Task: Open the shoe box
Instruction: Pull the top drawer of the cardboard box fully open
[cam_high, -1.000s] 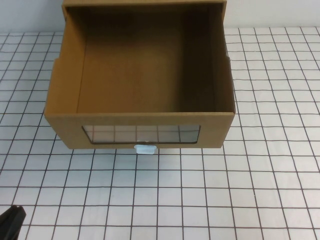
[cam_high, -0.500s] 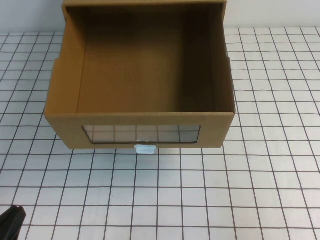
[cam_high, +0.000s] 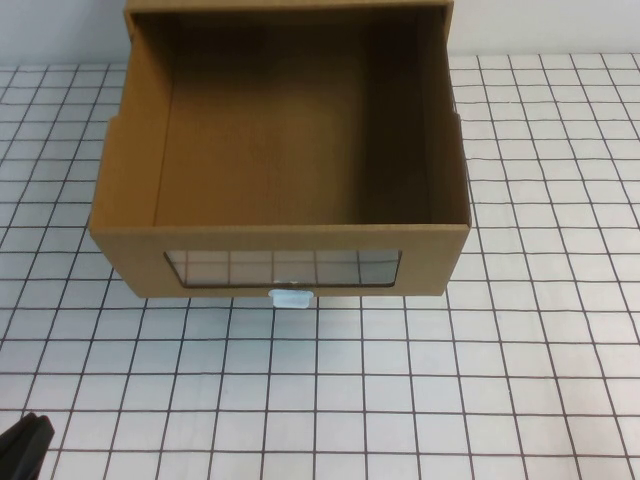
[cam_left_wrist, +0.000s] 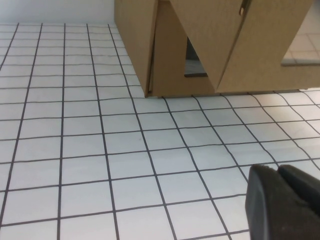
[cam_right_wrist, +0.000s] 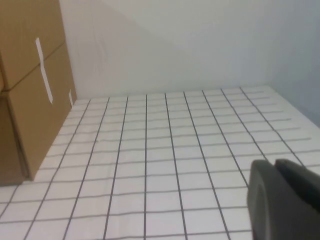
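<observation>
- Left claw: it sits on the robot's side of the shoe box and off toward the box's left front corner, well apart from it and low over the gridded worktop. Its fingers look pressed together and hold nothing.
- Right claw: it is outside the high view. Its own camera shows it out beyond the box's right side, well apart from the box, fingers closed on nothing.
- White tab: it sits at the lower edge of the box's front wall, just under the clear window. It faces the robot, and nothing touches it.
- Shoe box: it stands on the worktop beyond both claws, with its front wall running left to right. Its top is open, and the bare cardboard inside looks empty.
- Judgement: the box already looks open, so little of the task seems left. Should a pull on the tab be needed, the box lies straight ahead and slightly right of the left claw. That arm seems the nearer one, though the right claw's exact distance cannot be told.
</observation>
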